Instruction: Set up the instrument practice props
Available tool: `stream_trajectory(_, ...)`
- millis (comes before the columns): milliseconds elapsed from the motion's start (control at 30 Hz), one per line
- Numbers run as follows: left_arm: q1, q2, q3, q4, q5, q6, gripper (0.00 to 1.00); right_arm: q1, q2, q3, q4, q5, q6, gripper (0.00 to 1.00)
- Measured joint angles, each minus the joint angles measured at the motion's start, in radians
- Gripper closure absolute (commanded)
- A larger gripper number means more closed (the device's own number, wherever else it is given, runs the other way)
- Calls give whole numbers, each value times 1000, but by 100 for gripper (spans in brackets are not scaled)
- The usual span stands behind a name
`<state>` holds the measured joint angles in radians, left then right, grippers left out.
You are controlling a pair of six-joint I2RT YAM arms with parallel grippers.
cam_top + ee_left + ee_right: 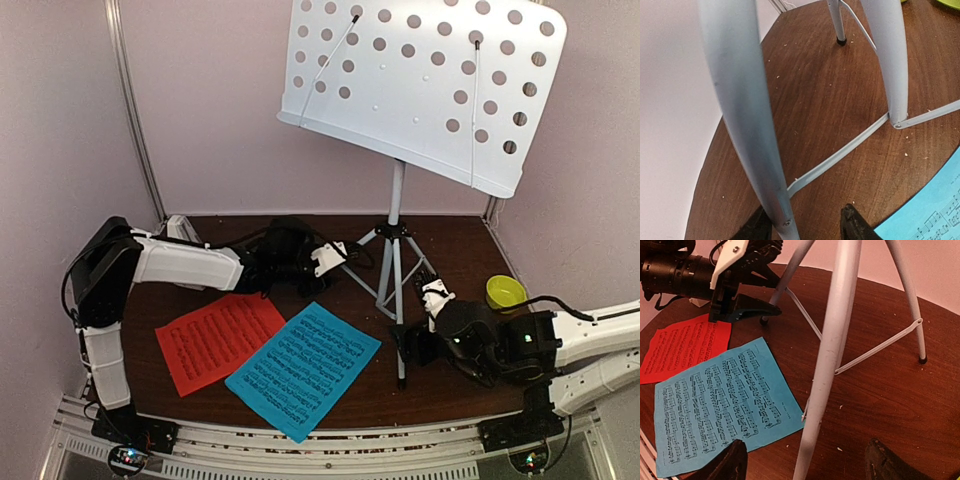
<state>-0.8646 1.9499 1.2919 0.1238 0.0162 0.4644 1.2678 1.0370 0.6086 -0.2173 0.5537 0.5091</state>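
The music stand stands upright on the bench, its desk facing near. The left hand and right hand, both wide, each straddle a tripod leg.

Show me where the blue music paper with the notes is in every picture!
Top external: the blue printed music sheet lies bottom centre, right of the red-orange printed sheet.
Left wrist: just its corner, bottom right.
Right wrist: the sheet fills the lower left.
Shared landmark: the white metal tripod legs stand beside it in all three.
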Motion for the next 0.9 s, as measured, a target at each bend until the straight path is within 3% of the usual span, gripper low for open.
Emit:
stream_trajectory(400,13,55,76,-47,23,-41,65,-163,-2,-79,81,-185,-27,27)
stream_trajectory(633,20,56,76,-41,21,-62,76,-212,64,-79,106,-222,-69,41)
stream_trajectory(900,22,56,75,-26,0,-79,91,-248,92,-78,144,-262,-109,50)
